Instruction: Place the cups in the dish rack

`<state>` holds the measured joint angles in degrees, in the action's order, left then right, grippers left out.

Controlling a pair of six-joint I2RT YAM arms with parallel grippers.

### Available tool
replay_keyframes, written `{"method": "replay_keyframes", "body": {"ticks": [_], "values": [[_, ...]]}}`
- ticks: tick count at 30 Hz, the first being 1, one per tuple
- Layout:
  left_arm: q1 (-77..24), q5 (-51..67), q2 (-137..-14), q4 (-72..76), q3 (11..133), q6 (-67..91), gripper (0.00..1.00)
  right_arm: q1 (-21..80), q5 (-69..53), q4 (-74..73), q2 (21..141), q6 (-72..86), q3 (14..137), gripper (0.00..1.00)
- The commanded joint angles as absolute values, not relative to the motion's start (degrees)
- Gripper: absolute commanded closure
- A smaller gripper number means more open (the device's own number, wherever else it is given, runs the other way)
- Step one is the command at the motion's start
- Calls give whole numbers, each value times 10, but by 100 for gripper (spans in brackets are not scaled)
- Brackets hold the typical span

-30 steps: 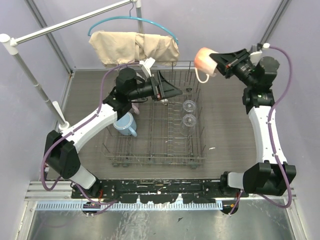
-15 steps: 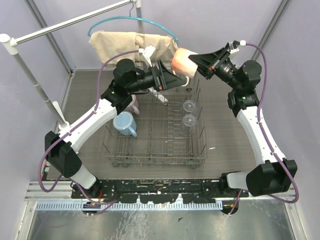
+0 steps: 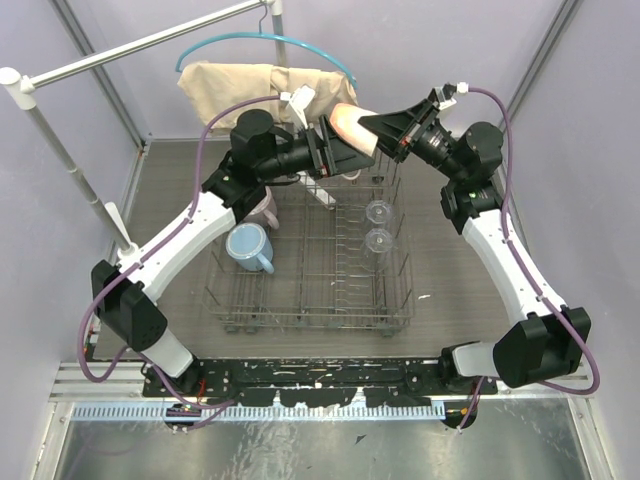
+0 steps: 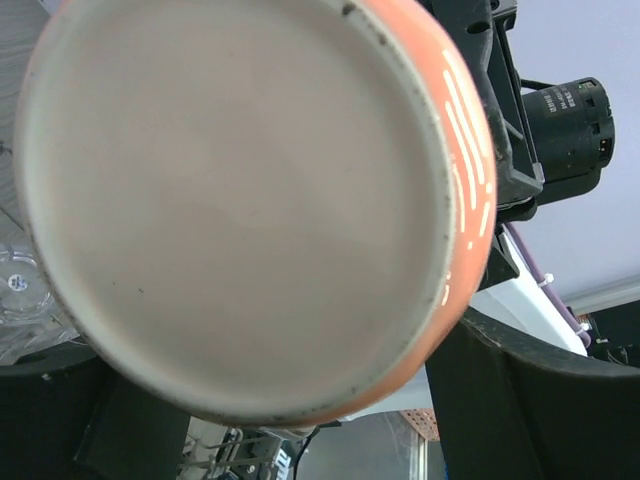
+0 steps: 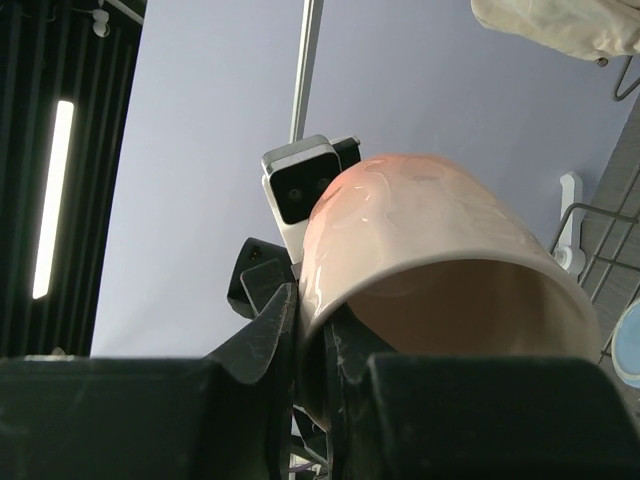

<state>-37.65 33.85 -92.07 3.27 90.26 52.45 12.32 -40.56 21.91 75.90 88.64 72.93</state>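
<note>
My right gripper (image 3: 378,130) is shut on the rim of the peach-orange mug (image 3: 345,126), held in the air over the back edge of the dish rack (image 3: 310,312). One finger is inside the rim and one outside (image 5: 285,320). My left gripper (image 3: 352,150) is open and faces the mug's base, which fills the left wrist view (image 4: 230,200), with a finger on either side. Two clear tumblers (image 3: 378,211) (image 3: 378,241) stand in the rack. The light blue mug (image 3: 248,245) sits in the left end of the rack. The mauve-pink mug (image 3: 266,205) is mostly hidden behind my left arm.
A teal hanger with a beige cloth (image 3: 265,90) hangs from a white rail just behind the rack. The rail's white upright pole (image 3: 70,165) stands at the left. Purple walls close in the table at the back and sides.
The right arm has carried the peach-orange mug left from the back right corner to the left gripper. The left gripper has lifted and turned to meet it, and its fingers now flank the base.
</note>
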Motion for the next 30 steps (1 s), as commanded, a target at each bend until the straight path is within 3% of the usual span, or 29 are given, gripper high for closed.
{"method": "replay_keyframes", "body": {"ticks": [1,7,26,30], "values": [[-381,356,-924,21,931,506,16,132,-399,299,752,884,726,99],[-382,369,-924,19,931,511,41,134,-401,304,760,876,718,99],[-363,341,-892,131,880,578,67,138,-415,328,772,872,683,99],[-364,337,-900,164,876,598,81,138,-416,329,772,870,677,99]]}}
